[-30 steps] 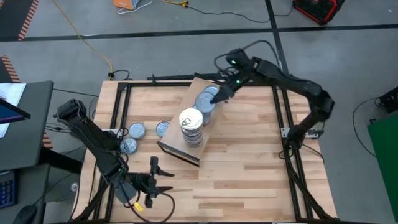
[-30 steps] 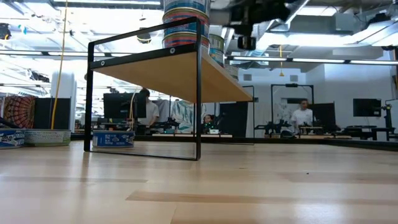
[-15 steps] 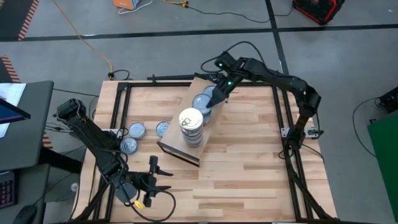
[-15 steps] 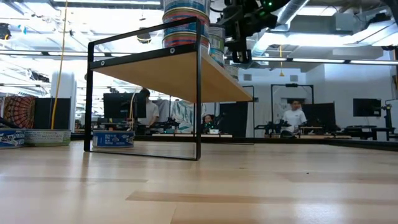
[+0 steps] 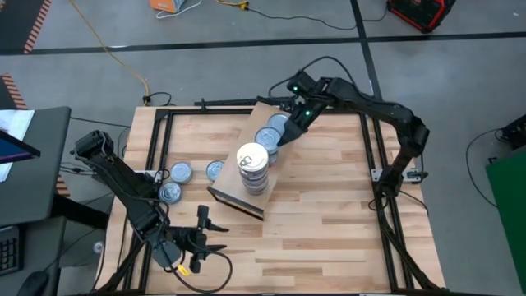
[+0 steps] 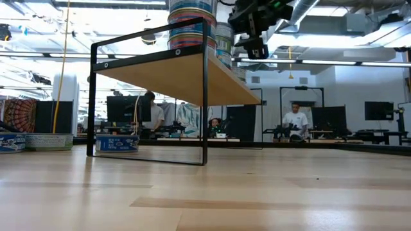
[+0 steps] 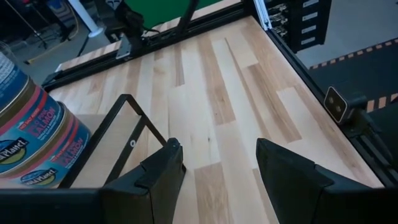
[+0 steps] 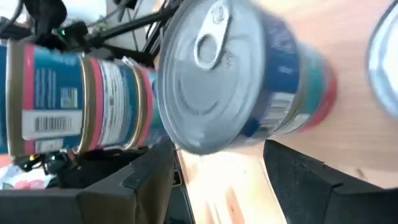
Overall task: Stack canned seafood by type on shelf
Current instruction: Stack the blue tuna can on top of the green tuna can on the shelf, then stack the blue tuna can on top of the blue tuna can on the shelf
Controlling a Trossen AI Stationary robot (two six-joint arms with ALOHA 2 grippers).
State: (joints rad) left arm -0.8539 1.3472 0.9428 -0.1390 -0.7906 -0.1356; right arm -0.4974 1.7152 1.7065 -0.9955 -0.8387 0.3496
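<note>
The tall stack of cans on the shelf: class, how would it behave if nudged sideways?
The tall stack of cans is several tins high and narrow, so it would probably topple. Smooth metal lids likely let tins slide. It stands near the shelf edge, so tins might fall off.

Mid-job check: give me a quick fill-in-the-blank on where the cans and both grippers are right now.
1. The tall stack of cans stands on the ____.
2. The right gripper hovers over the silver-topped cans with its fingers ____.
3. The number of loose cans lying on the tabletop left of the shelf is ____.
4. The left gripper waits open near the table's ____ edge, holding nothing.

Missing words: shelf; open; three; front
</note>
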